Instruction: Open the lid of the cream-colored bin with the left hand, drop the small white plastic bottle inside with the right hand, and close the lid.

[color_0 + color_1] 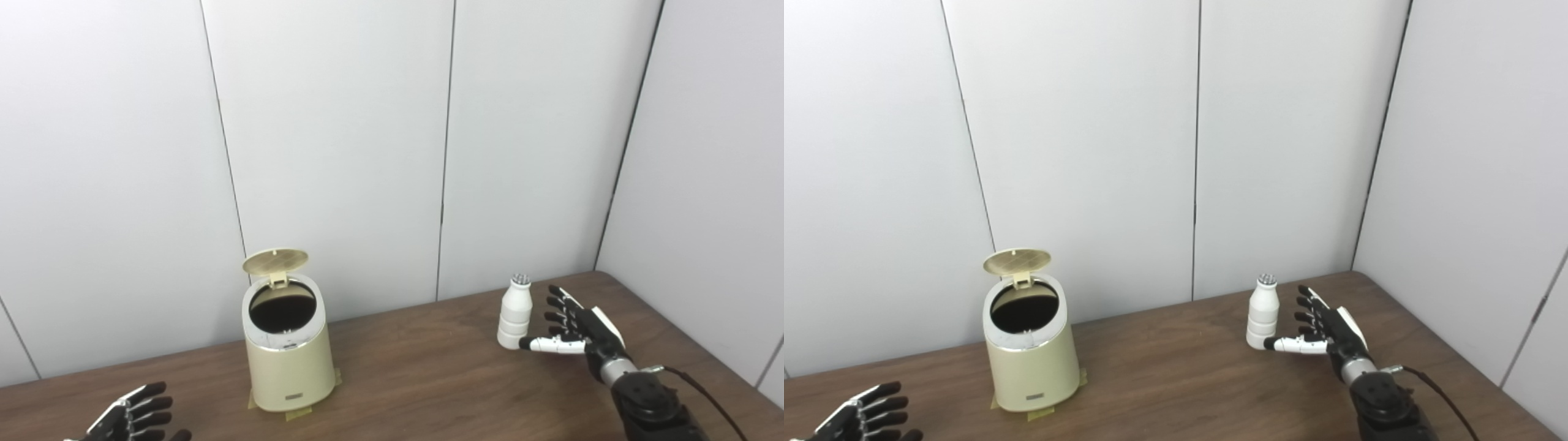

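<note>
1 bin (288,361) (lid up), 1 bottle (514,312), 2 hands

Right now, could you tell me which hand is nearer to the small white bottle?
The right hand. It is open just right of the upright bottle, thumb reaching toward its base. The left hand is open low at the table's near left corner, beyond the open-lidded bin.

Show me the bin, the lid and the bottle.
bin (288,373), left eye view, front wall.
lid (275,261), left eye view, raised underside.
bottle (514,315), left eye view, body.
</note>
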